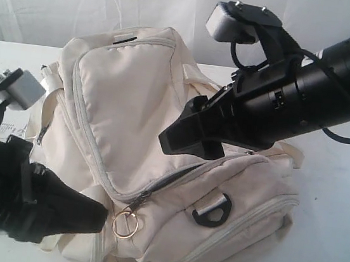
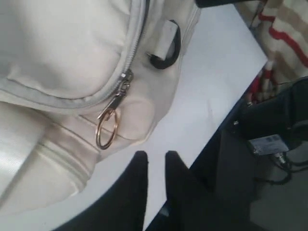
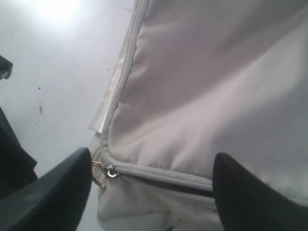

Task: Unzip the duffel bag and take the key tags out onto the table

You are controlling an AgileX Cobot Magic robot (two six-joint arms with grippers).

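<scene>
The cream duffel bag (image 1: 139, 107) lies across the white table (image 1: 334, 189). Its curved zipper ends at a slider with a gold ring pull (image 1: 125, 224) near the front corner. The ring (image 2: 106, 131) hangs just beyond my left gripper (image 2: 156, 159), whose fingers stand a narrow gap apart over bare table, holding nothing. My right gripper (image 3: 151, 168) hovers wide open over the bag, straddling the zipper (image 3: 192, 184), which shows a dark slit beside the slider (image 3: 111, 171). In the exterior view the right gripper (image 1: 178, 128) is above the bag's middle. No key tags are visible.
A black D-ring (image 1: 213, 211) sits on the bag's front side. A white printed label (image 1: 3, 128) lies by the left arm. Past the table edge (image 2: 231, 115) are dark equipment and a striped cloth (image 2: 284, 33). A white curtain hangs behind.
</scene>
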